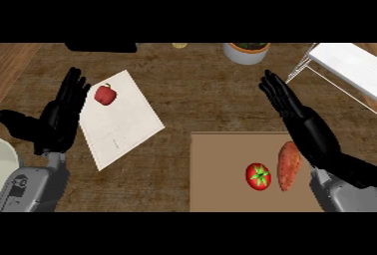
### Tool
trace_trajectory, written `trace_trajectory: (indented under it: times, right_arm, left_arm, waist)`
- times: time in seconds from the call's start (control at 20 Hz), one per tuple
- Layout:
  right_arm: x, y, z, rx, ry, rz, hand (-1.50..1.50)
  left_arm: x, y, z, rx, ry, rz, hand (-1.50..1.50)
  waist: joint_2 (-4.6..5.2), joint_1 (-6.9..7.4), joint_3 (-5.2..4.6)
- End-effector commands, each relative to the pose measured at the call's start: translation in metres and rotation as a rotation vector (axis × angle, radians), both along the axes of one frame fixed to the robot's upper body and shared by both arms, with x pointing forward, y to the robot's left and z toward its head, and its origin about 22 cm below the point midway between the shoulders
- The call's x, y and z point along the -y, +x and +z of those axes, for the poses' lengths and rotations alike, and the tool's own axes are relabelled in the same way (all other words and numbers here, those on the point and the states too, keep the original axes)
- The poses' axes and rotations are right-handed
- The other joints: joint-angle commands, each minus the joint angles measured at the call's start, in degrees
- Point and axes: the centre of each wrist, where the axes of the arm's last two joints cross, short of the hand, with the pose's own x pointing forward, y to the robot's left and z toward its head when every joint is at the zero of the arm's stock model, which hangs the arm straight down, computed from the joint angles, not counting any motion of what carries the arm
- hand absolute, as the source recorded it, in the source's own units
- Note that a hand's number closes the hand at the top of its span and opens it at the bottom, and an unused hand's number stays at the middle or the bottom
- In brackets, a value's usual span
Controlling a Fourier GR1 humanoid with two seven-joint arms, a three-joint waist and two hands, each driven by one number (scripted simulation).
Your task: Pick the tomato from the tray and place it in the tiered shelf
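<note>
The task is judged to be at its very beginning, with no step of it done. The tomato point(258, 176) is seen lying in the tray point(221, 169), about at the tray's middle and a little toward its near edge, and it is touched by no hand. Just beside it, toward the tray's right edge, a sweet potato point(288, 166) is laid. The right hand point(298, 115) is held open, with straight fingers, over the far right corner of the tray, and nothing is carried in it. The left hand point(60, 117) is also open and empty. It is shown near the counter's left edge, beside a white board point(125, 124) on which a red pepper point(105, 94) is placed. The tiered shelf point(344, 62) is found at the far right corner of the counter, and no tomato is seen on it.

All the work is therefore judged to be left: the tomato must be reached, grasped, lifted out of the tray, carried to the shelf and set down there. Because the sweet potato lies so close, care is probably needed so that it is not pushed.
</note>
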Motion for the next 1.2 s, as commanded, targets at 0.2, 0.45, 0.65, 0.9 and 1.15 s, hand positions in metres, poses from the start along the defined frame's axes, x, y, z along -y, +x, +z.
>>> trace_trajectory:
  times: [0.2,0.45,0.65,0.9,1.15]
  right_arm:
    - [0.056,0.042,0.038,0.023,-0.045,-0.123,1.50]
    - [0.100,0.024,-0.026,-0.306,0.152,-0.315,-1.50]
    - [0.097,0.019,-0.002,-0.219,0.186,-0.085,-1.50]
    - [0.126,0.005,0.035,-0.254,-0.061,0.030,-1.50]
    - [0.096,0.005,0.074,-0.318,-0.520,0.092,-1.50]
  left_arm:
    - [-0.024,0.004,0.030,-0.036,0.087,-0.011,0.00]
    - [-0.024,-0.005,0.007,-0.099,0.073,-0.042,0.00]
    - [-0.017,0.000,0.005,-0.110,0.050,-0.060,0.00]
    - [-0.010,-0.004,0.007,-0.118,0.061,-0.043,0.00]
    - [-0.005,0.003,0.021,-0.100,0.046,-0.064,0.00]
  waist:
    - [2.29,-0.64,1.09]
    - [2.44,-0.90,1.20]
    - [2.11,-1.58,1.07]
    - [2.00,-1.79,1.04]
    - [1.89,-1.02,0.91]
